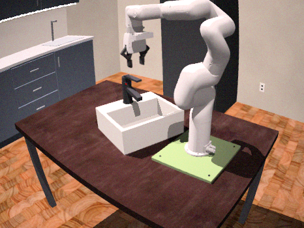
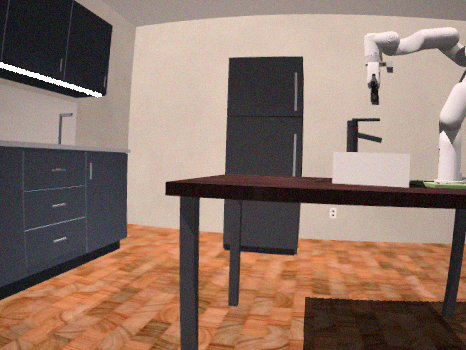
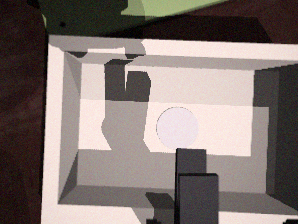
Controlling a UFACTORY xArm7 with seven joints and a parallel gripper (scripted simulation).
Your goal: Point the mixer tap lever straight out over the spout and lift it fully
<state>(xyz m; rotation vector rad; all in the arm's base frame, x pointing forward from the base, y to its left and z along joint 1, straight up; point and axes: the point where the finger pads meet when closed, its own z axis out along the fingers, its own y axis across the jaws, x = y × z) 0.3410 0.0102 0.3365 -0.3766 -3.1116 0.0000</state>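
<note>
Nearest, on the dark brown wooden table (image 1: 81,156), the pale green square base plate (image 1: 169,159) carries the white arm. Just beside it stands the white rectangular basin (image 1: 137,130), with a round pale drain (image 3: 177,127) in its floor. At the basin's far rim rises the black mixer tap (image 1: 128,92); its flat black lever (image 1: 132,78) seems to lie level over the spout, though the angle is hard to judge. Well above hangs the black-fingered gripper (image 1: 134,60), jaws spread, gripping nothing. Beyond, a dark fridge (image 2: 265,150) stands at the wall.
</note>
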